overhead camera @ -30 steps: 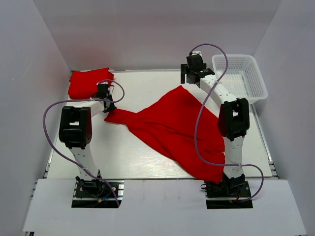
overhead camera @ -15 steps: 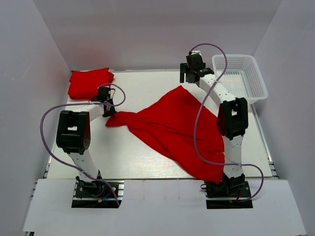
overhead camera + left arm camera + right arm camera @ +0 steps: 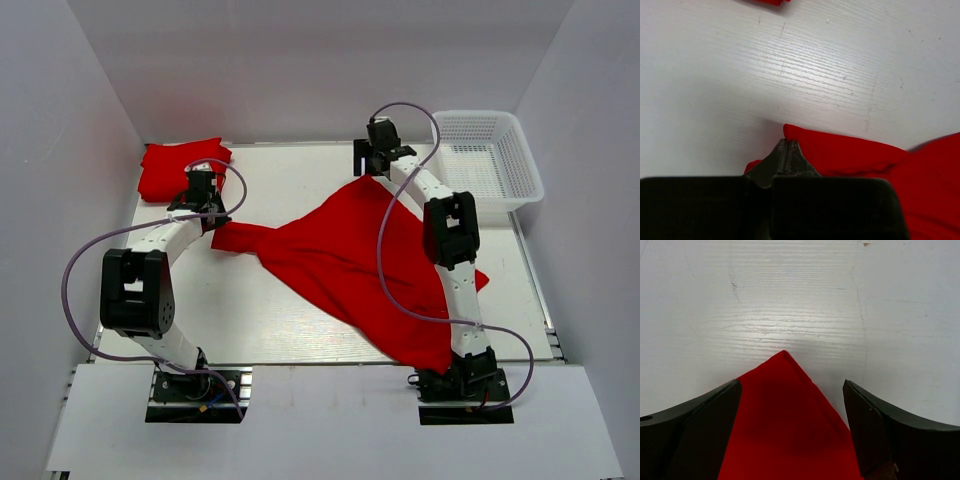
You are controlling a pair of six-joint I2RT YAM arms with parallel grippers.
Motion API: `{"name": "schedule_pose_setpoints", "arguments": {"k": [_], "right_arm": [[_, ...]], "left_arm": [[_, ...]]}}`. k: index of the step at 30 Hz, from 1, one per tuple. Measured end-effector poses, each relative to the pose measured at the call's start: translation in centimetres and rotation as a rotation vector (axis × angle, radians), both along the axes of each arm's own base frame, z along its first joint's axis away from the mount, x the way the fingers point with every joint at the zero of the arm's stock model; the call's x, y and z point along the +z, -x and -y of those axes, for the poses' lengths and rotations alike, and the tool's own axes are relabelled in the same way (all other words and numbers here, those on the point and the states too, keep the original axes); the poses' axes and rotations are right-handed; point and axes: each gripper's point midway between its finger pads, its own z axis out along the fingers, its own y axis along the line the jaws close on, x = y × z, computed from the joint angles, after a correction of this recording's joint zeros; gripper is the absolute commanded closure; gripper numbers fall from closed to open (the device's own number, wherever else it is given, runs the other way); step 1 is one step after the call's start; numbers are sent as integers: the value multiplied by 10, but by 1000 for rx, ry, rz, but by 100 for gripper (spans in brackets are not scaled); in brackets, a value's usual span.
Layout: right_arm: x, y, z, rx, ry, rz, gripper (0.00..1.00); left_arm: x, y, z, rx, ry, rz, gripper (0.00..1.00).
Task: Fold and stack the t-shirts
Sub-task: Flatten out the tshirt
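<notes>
A red t-shirt [image 3: 350, 260] lies spread out and crumpled, running diagonally across the table. My left gripper [image 3: 212, 216] is shut on its left corner, raised above the table. In the left wrist view the closed fingertips [image 3: 787, 145] pinch the cloth edge [image 3: 850, 155]. My right gripper [image 3: 368, 168] is open above the shirt's far corner. In the right wrist view the pointed corner [image 3: 785, 430] lies between the spread jaws [image 3: 791, 385], apart from both. A second red t-shirt [image 3: 175, 165] lies folded at the back left, and its edge shows in the left wrist view [image 3: 767, 1].
A white plastic mesh basket [image 3: 528, 170] stands at the back right, close to the right arm. White walls enclose the table on three sides. The shirt's lower end reaches the front edge near the right arm's base.
My right gripper has moved left and slightly nearer, over the shirt's far corner. My left arm's elbow has swung down and left, and the gripper still holds the left corner.
</notes>
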Motion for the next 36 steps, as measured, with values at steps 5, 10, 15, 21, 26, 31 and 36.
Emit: {"name": "schedule_pose_setpoints", "arguments": {"k": [5, 10, 15, 21, 26, 31, 36], "right_arm": [[-17, -8, -3, 1, -2, 8, 11], [-26, -10, -6, 2, -17, 6, 11], [-28, -10, -15, 5, -68, -1, 11], [-47, -9, -19, -6, -93, -29, 11], [-46, -21, -23, -32, -117, -4, 26], [-48, -27, -19, -78, -116, 6, 65], [-51, -25, -14, -114, -108, -5, 98]], "left_arm": [[-2, 3, 0, 2, 2, -12, 100], [-2, 5, 0, 2, 1, -18, 100], [0, 5, 0, 2, 3, -14, 100], [1, 10, 2, -6, 12, -15, 100], [7, 10, 5, -17, 25, 2, 100], [11, 13, 6, -24, 34, 12, 100], [19, 13, 6, -24, 34, 31, 100]]}}
